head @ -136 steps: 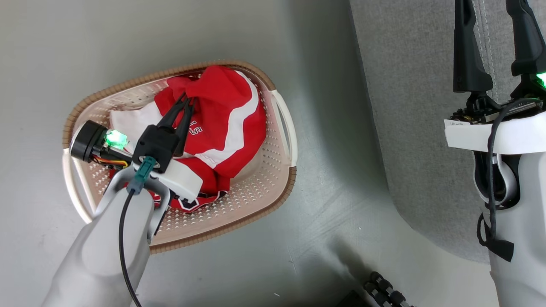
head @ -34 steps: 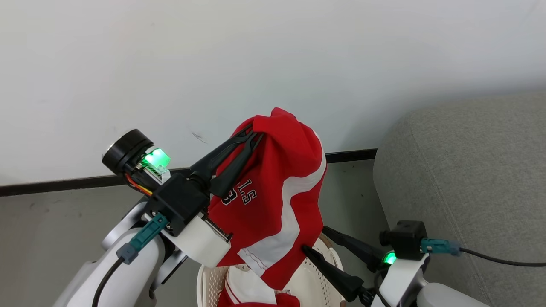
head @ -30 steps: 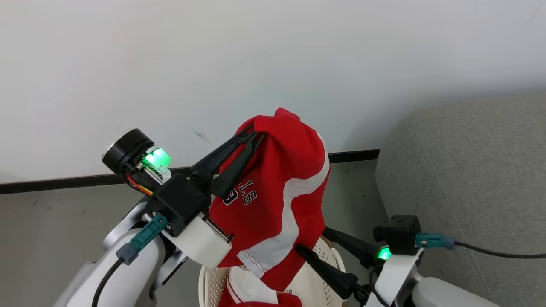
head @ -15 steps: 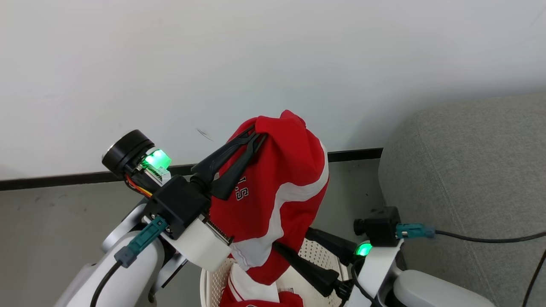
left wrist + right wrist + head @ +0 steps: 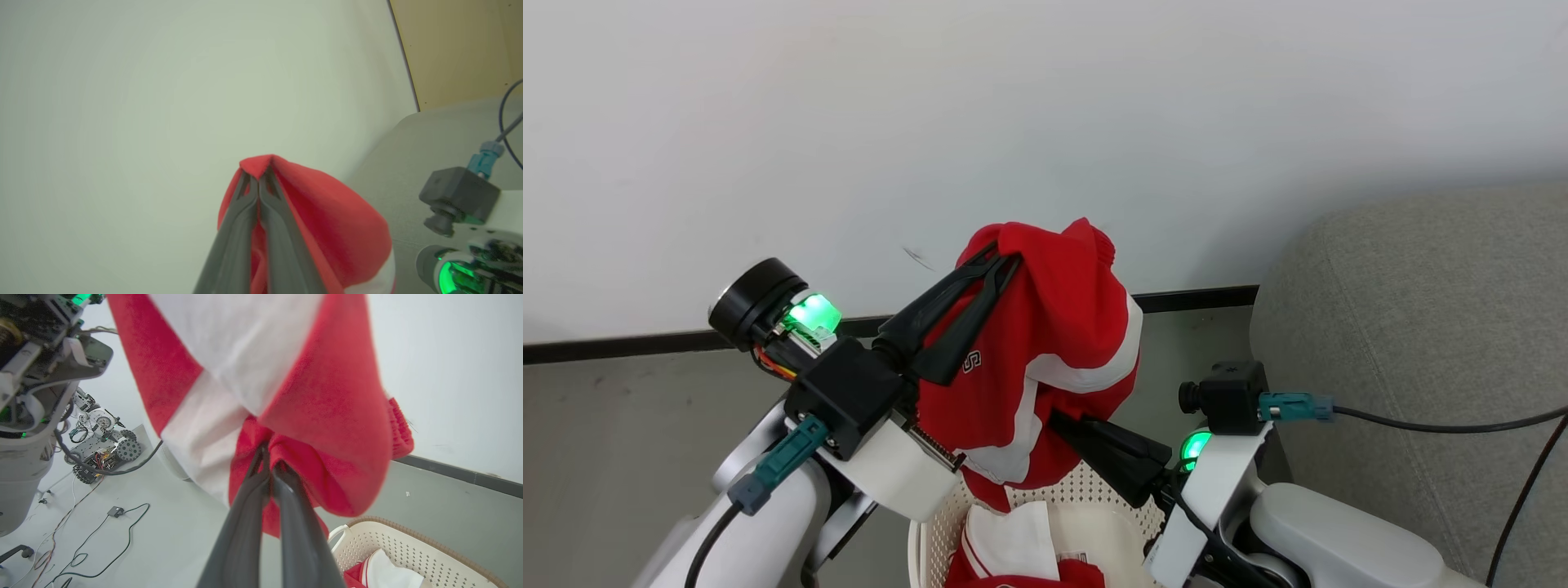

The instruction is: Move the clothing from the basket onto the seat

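"What sits nearest?"
"The basket on the floor, with more clothing lying in it."
"And above it?"
"The right gripper has its fingers pinched together on the lower folds of a red-and-white garment. Higher up, the left gripper has its fingers closed on the garment's top edge, so it hangs over the basket."
"The seat?"
"The seat is off to the right, apart from the garment, with the wall behind."
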Motion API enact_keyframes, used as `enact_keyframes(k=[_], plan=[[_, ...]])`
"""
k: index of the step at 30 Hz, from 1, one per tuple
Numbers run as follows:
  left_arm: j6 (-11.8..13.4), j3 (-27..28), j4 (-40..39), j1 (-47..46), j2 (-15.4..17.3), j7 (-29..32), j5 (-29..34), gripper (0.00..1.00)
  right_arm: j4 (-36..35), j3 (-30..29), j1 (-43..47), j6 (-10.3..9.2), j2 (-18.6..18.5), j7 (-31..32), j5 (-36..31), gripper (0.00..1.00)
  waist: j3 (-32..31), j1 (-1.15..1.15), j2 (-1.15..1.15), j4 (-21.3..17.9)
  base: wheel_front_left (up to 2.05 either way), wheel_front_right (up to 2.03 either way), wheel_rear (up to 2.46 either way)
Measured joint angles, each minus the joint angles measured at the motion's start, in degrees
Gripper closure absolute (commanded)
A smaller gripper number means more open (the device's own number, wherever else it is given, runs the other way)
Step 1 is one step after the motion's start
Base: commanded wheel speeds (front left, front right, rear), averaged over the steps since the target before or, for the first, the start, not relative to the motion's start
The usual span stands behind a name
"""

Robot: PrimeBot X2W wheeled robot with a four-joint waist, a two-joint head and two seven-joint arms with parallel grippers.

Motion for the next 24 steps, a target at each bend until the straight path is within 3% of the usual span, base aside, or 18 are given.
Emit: enact_keyframes(k=[9,16,17,19,20,24], plan=[[2.1,2.8,3.8,4.4,-0.2,0.6,-2.3,1.0,-2.5,-0.8,0.1,0.0,-3.0,0.0,-4.4,1.0,-0.4,0.0,0.0,-0.5,0.0,0.0,0.0],[3.1,4.0,6.9,7.5,-0.7,0.5,-5.1,1.0,-7.0,-10.8,3.9,0.0,-6.4,0.0,-9.2,1.0,-0.8,0.0,0.0,-1.8,0.0,0.0,0.0],[3.1,4.2,7.0,7.9,-0.9,0.5,-5.5,0.96,-7.5,-12.0,4.3,0.0,-6.8,0.0,-9.8,1.0,-0.8,0.0,0.0,-2.0,0.0,0.0,0.0],[3.3,4.3,7.4,8.5,-1.7,0.2,-6.3,0.15,-8.1,-14.2,5.0,0.0,-7.5,0.0,-11.3,1.0,-0.9,0.0,0.0,-2.5,0.0,0.0,0.0],[3.5,4.3,7.6,8.9,-2.1,-0.1,-6.9,0.0,-8.4,-15.3,5.1,0.0,-7.9,0.0,-12.1,1.0,-0.9,0.0,0.0,-2.7,0.0,0.0,0.0],[3.5,4.3,8.4,10.3,-2.5,-0.6,-8.0,0.0,-9.3,-19.3,5.4,0.0,-9.0,0.0,-14.2,1.0,-1.0,0.0,0.0,-3.7,0.0,0.0,0.0]])
